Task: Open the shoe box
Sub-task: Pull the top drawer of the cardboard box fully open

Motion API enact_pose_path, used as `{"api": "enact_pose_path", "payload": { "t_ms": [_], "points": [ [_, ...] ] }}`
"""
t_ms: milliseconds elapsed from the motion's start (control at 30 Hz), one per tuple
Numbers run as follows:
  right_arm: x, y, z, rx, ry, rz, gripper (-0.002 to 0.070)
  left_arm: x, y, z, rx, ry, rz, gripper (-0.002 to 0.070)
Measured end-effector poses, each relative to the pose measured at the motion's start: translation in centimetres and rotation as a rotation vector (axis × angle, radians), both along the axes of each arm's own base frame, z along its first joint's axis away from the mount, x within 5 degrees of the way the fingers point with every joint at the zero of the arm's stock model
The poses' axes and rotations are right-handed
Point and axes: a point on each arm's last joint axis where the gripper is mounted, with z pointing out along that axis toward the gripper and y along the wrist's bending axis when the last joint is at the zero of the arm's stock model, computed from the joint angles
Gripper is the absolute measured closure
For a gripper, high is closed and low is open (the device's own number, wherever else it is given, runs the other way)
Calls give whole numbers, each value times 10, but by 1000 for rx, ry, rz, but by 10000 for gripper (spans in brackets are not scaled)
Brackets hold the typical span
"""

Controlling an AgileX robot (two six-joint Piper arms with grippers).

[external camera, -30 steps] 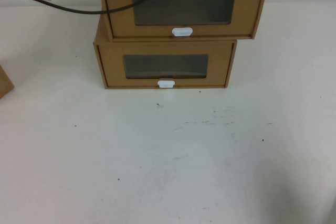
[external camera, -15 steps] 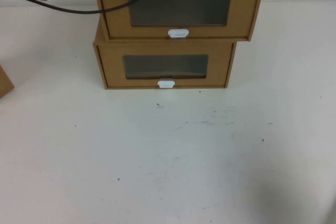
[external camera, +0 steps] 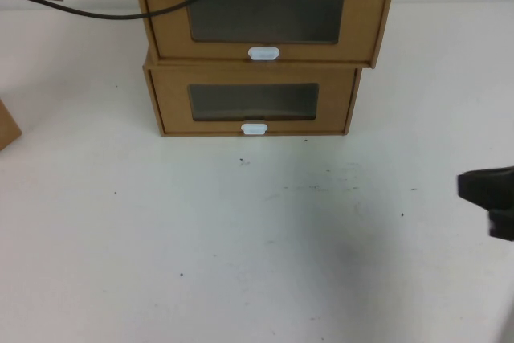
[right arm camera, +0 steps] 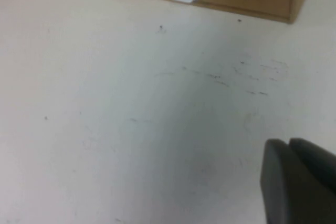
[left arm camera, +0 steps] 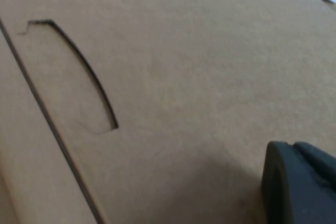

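Observation:
Two brown cardboard shoe boxes with dark windows are stacked at the table's back. The upper box [external camera: 265, 14] has a white tab [external camera: 263, 54], and the lower box [external camera: 253, 102] has a white tab [external camera: 254, 128]. The upper box overhangs the lower one toward me and sits slightly askew. My left gripper [left arm camera: 291, 148] is shut and rests close against a cardboard face with a curved cut flap [left arm camera: 79, 77]; it is hidden in the high view. My right gripper [external camera: 487, 198] is shut and empty, hovering over bare table at the right edge, well short of the boxes [right arm camera: 290, 144].
A black cable [external camera: 104, 12] runs from the left across the upper box's top. A brown cardboard corner [external camera: 6, 128] pokes in at the left edge. White table [external camera: 241, 238] with small dark specks stretches in front of the boxes.
The upper box has slid to the left on the lower one. My right gripper has come into the high view at the right edge.

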Motion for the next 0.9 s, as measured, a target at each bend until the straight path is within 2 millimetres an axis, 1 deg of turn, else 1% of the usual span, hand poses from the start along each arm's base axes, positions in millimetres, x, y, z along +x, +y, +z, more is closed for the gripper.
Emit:
{"api": "enact_pose_path", "payload": {
  "t_ms": [133, 233, 300, 400, 533, 600, 700, 800, 867, 900],
  "points": [
    [10, 20, 4, -88, -22, 48, 694, 2, -1, -2, -26, 7, -4, 680],
    [17, 37, 0, -42, 12, -12, 694, 2, 0, -2, -29, 4, -3, 680],
    [23, 47, -3, 55, 63, -98, 694, 3, 0, -2, -30, 5, -4, 680],
    [35, 61, -10, 273, 177, -278, 694, 3, 0, -2, -29, 2, -7, 680],
    [50, 71, -24, 588, 416, -558, 694, 3, 0, -3, -37, 5, -7, 680],
    [55, 75, -36, 642, 511, -623, 694, 3, 0, -2, -45, 3, -13, 680],
    [61, 86, -57, 650, 634, -627, 694, 4, 0, -3, -53, 3, -18, 680],
    [68, 101, -70, 636, 728, -553, 694, 4, 0, -3, -52, 1, -20, 680],
    [75, 110, -70, 625, 729, -485, 694, 4, 0, -3, -52, 1, -20, 680],
    [80, 113, -65, 621, 707, -448, 694, 4, 0, -3, -52, 1, -20, 680]
  ]
}}
